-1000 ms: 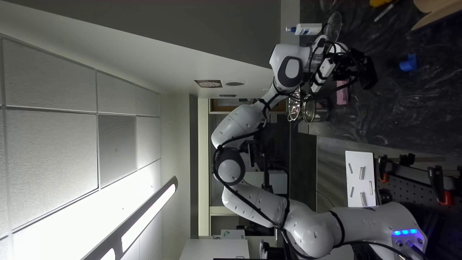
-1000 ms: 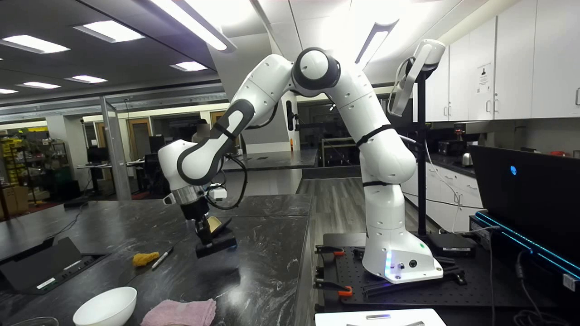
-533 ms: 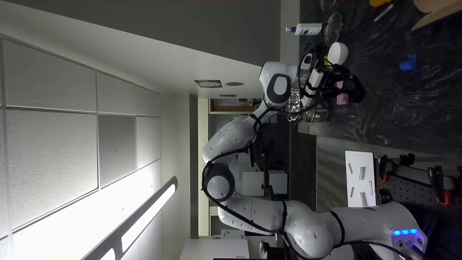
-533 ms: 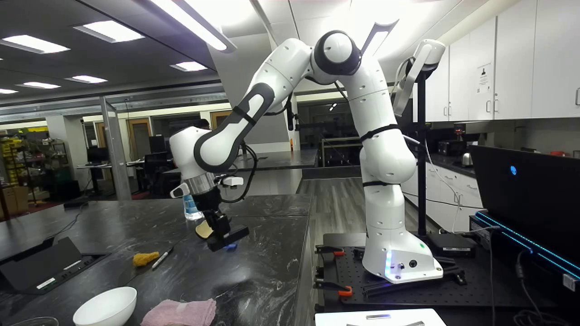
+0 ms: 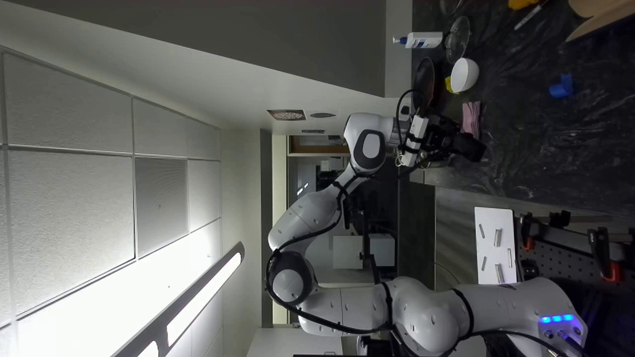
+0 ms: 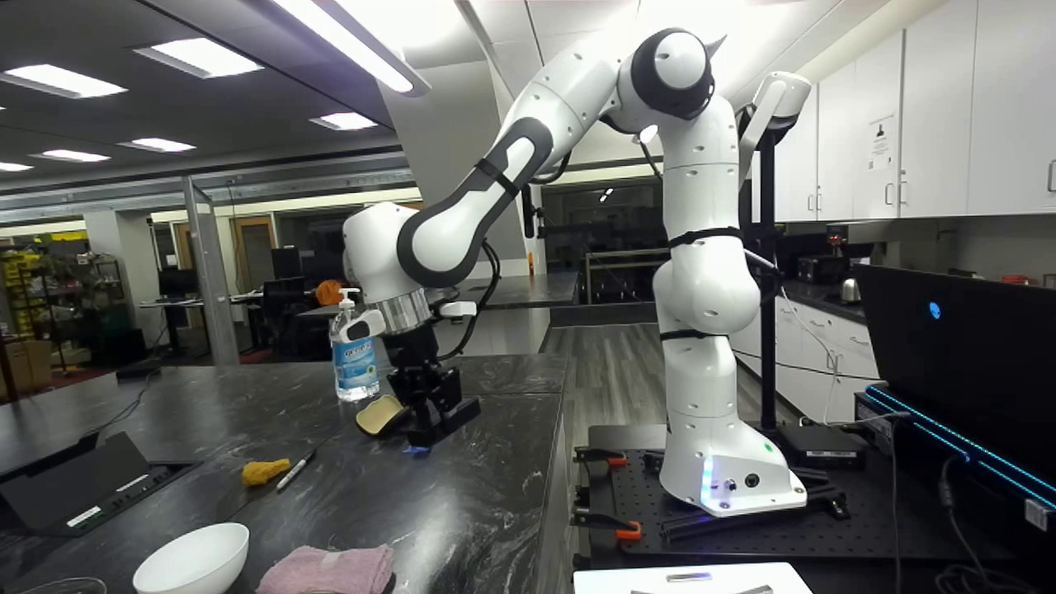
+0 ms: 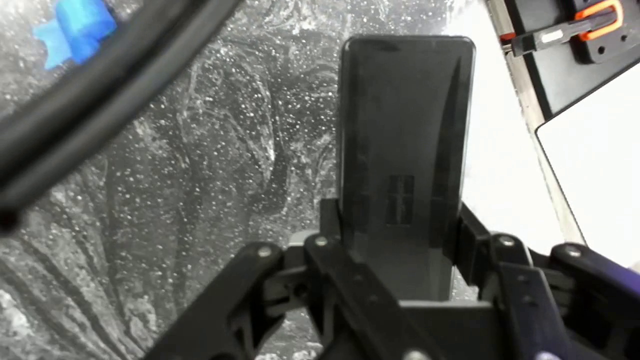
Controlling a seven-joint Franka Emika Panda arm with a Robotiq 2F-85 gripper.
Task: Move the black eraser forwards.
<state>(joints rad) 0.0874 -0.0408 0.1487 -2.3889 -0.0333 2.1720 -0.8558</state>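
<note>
The black eraser [image 7: 405, 125] is an oblong block held lengthwise between the fingers of my gripper [image 7: 400, 230]. Both fingertips press on its long sides in the wrist view. Its far end sticks out beyond the fingers. In an exterior view the eraser [image 6: 460, 416] is tilted at the lower end of my gripper [image 6: 429, 404], above the dark table. In an exterior view the eraser [image 5: 471, 147] also shows at the tip of my gripper [image 5: 449, 140], near the table's edge.
A blue object [image 7: 82, 27] lies on the table, partly behind the gripper in an exterior view [image 6: 417, 450]. A pink cloth [image 5: 471, 119], white bowl [image 5: 464, 74] and pump bottle [image 6: 355, 363] stand around. A tan-lined dark item [image 6: 381, 415] lies beside the gripper. A cable crosses the wrist view.
My gripper has moved back toward the robot's base with the eraser in it, rising higher over the table. The bowl and pink cloth have come into clearer view. The eraser stays held.
</note>
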